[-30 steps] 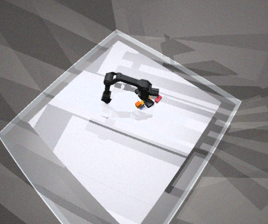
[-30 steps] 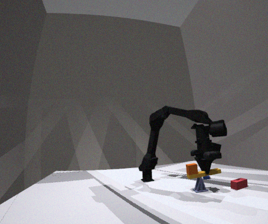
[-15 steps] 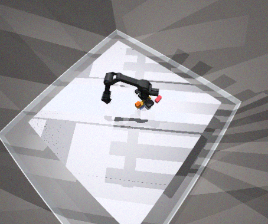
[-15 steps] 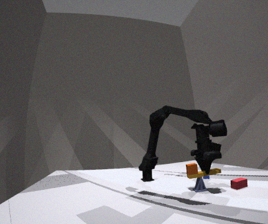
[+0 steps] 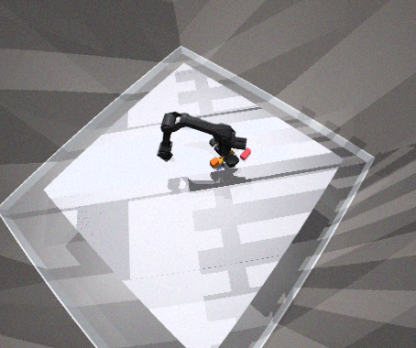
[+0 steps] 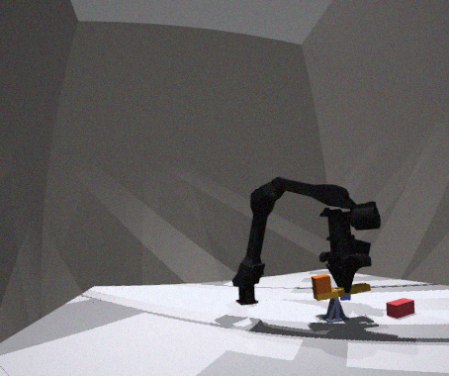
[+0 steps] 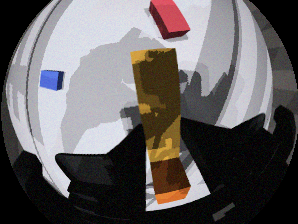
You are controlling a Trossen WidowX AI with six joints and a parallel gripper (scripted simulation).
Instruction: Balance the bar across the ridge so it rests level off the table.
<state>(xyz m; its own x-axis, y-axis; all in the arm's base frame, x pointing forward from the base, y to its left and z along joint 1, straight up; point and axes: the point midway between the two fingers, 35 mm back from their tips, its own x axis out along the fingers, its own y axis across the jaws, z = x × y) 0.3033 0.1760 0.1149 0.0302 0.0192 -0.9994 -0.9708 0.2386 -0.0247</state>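
The yellow bar (image 6: 361, 288) (image 7: 159, 90) (image 5: 214, 162) carries an orange block (image 6: 321, 286) (image 7: 173, 194) on one end. My gripper (image 6: 347, 289) (image 7: 160, 124) is shut on the bar, on the far side of the ridge from the orange block. The grey-blue ridge (image 6: 335, 312) stands on the table under the bar, nearer the orange block. In the exterior view the bar is clear of the table and slopes slightly, with the orange block's end lower. Its underside is at the ridge's top; whether they touch I cannot tell.
A red block (image 5: 246, 154) (image 6: 400, 309) (image 7: 169, 19) lies on the table beyond the bar's bare end. A small blue block (image 6: 345, 298) (image 7: 51, 80) lies off to one side, partly behind the bar in the exterior view. Dark shadows cross the table.
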